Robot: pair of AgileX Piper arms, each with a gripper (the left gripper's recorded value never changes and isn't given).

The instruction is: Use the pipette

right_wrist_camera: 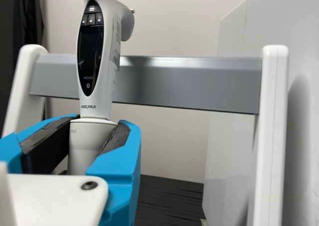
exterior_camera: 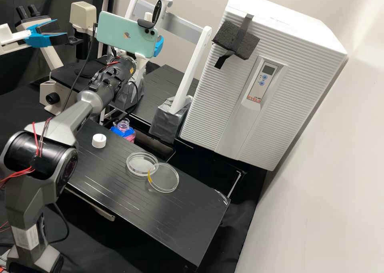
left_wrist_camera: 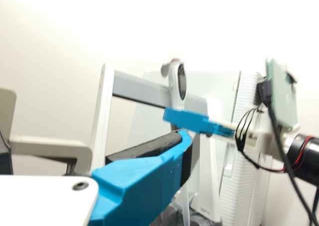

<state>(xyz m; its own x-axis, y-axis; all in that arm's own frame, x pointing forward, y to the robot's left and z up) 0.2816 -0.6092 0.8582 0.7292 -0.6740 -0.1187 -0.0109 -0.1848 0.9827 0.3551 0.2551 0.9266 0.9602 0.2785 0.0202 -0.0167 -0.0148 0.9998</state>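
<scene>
A white electronic pipette (exterior_camera: 158,9) (right_wrist_camera: 97,66) is held upright in front of the grey rail of a white stand (exterior_camera: 180,25) (right_wrist_camera: 189,84) at the back of the bench. My right gripper (exterior_camera: 154,39) (right_wrist_camera: 92,146) is raised to it, its blue fingers shut on the pipette's lower body just under the rail. My left gripper (exterior_camera: 60,31) is held high at the far left, away from the stand, open with nothing in it; one of its fingers (left_wrist_camera: 144,181) points toward the pipette (left_wrist_camera: 178,84) and the right gripper's blue fingertips (left_wrist_camera: 192,121).
Two clear petri dishes (exterior_camera: 142,163) (exterior_camera: 164,177) lie on the black board (exterior_camera: 160,217), a yellow strip by one. A bottle of pink liquid (exterior_camera: 125,129) and its white cap (exterior_camera: 99,140) sit behind them. A microscope (exterior_camera: 60,89) stands left, a large white machine (exterior_camera: 260,77) right.
</scene>
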